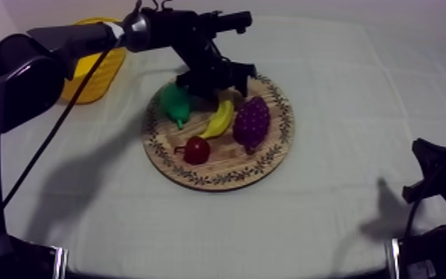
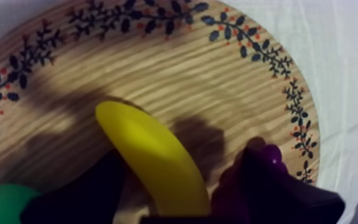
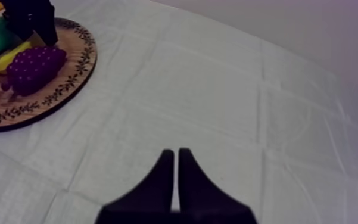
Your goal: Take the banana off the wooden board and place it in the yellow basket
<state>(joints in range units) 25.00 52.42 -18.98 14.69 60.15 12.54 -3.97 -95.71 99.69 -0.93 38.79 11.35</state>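
your left gripper (image 1: 222,86) is down over the wooden board (image 2: 175,65), and its black fingers (image 2: 80,199) are spread apart, one on each side of the banana (image 2: 151,155). they aren't clamped on it yet: a sliver of wood shows between the banana and the finger on the pear side. the banana lies flat on the board, running lengthwise straight out from between the fingers.

that straddle makes sense, since the fingers cross the fruit's narrow width. closing them should pinch its sides, not its curved ends.

the neighbours explain why room is short. the pear (image 1: 175,104) sits just outside one finger and the bunch of grapes (image 1: 251,122) just outside the other, close enough that the grape-side finger looks near to brushing them. the small red fruit (image 1: 197,150) is beyond the banana's far tip, clear of the grasp.

the yellow basket (image 1: 92,74) waits off to the pear side of the gripper, well apart from the board, so after the lift you'll have to carry over the pear.

your right gripper (image 3: 176,164) is pressed together on nothing, parked over bare cloth far from the board, out of the way.

next, i'd judge, is to close and lift.
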